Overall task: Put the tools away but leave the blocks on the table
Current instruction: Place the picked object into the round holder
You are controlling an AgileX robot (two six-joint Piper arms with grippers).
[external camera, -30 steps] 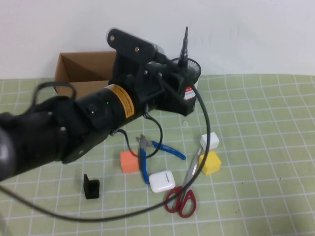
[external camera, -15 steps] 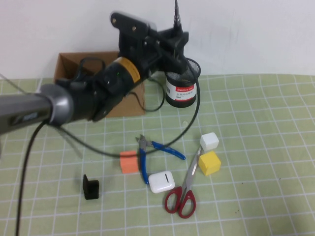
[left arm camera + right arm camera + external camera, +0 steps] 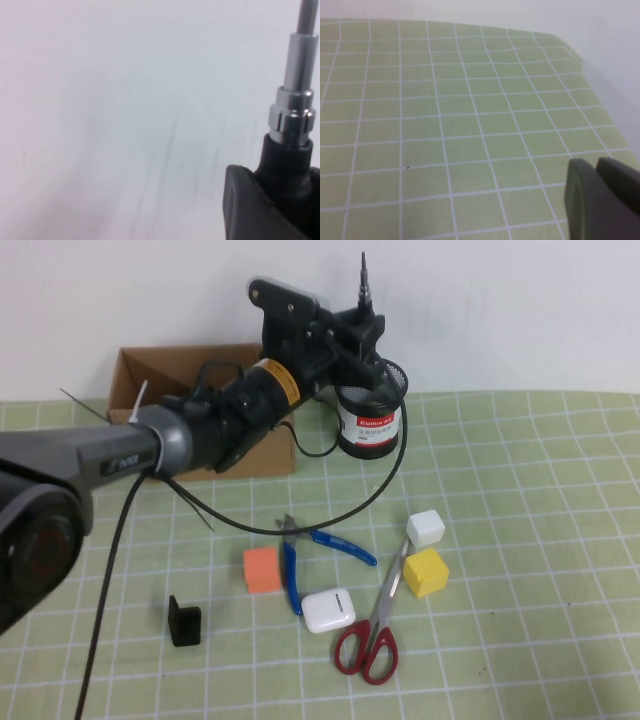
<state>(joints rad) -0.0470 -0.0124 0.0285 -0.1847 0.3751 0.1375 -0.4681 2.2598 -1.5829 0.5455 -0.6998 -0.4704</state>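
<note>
Your left gripper (image 3: 362, 328), clamped on the screwdriver (image 3: 363, 285), has swung back and now holds it upright over the black mesh holder (image 3: 372, 410). Nearest you, scissors (image 3: 375, 625) and pliers (image 3: 305, 558) lie among the blocks (image 3: 425, 571). Your right gripper (image 3: 602, 200) stays shut, parked above bare mat. One tool nearly stowed.

Left gripper (image 3: 362, 328) carried screwdriver (image 3: 363, 285) over mesh cup (image 3: 372, 410).

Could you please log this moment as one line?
left tool: holds screwdriver above cup | right tool: shut, parked
</note>
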